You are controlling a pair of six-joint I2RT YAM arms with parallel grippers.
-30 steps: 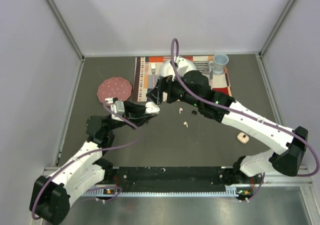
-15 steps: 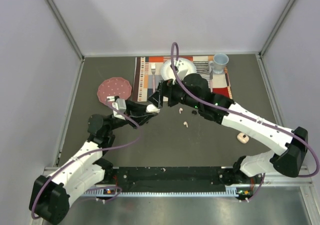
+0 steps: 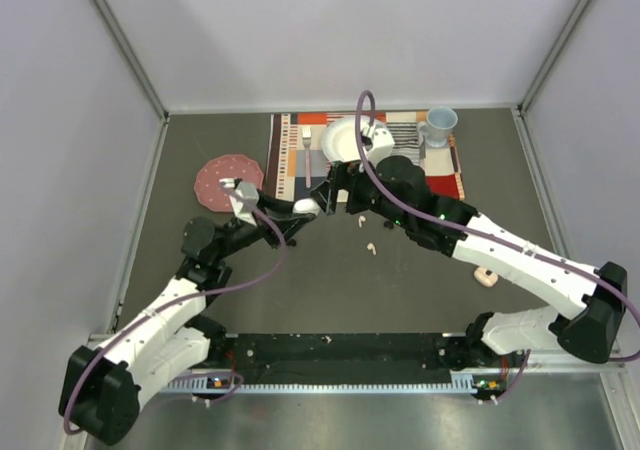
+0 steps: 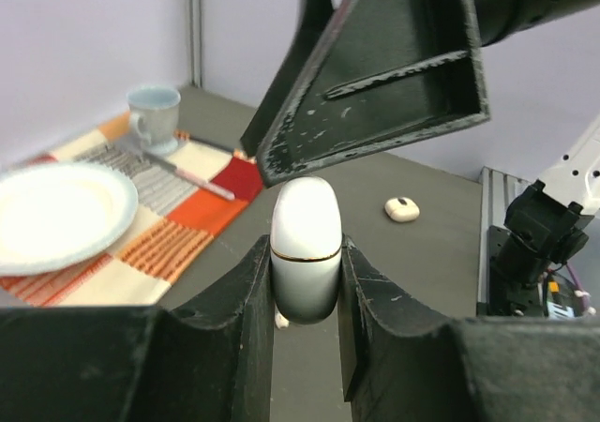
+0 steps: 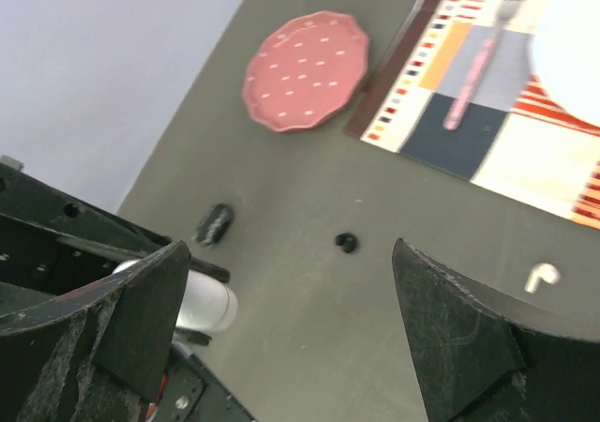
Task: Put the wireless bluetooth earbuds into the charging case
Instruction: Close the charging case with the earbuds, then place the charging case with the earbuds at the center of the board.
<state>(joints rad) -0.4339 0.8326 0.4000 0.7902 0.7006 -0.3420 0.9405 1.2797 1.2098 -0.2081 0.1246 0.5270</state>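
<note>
Black earbud [image 5: 346, 242]: one; pale earbuds [image 5: 539, 276]: two.

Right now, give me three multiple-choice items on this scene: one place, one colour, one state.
1. Where is the pink plate?
A. on the bare table, left of the placemat
B. on the placemat
C. hanging off the table's edge

2. What colour is the case in the left end effector?
A. black
B. white
C. blue

3. The right end effector is:
A. shut tight
B. gripping the case
C. open, holding nothing

Answers:
1 A, it lies off the mat on dark tabletop.
2 B, a white shell shows in the grip.
3 C, its jaws stand wide with nothing between.
</note>
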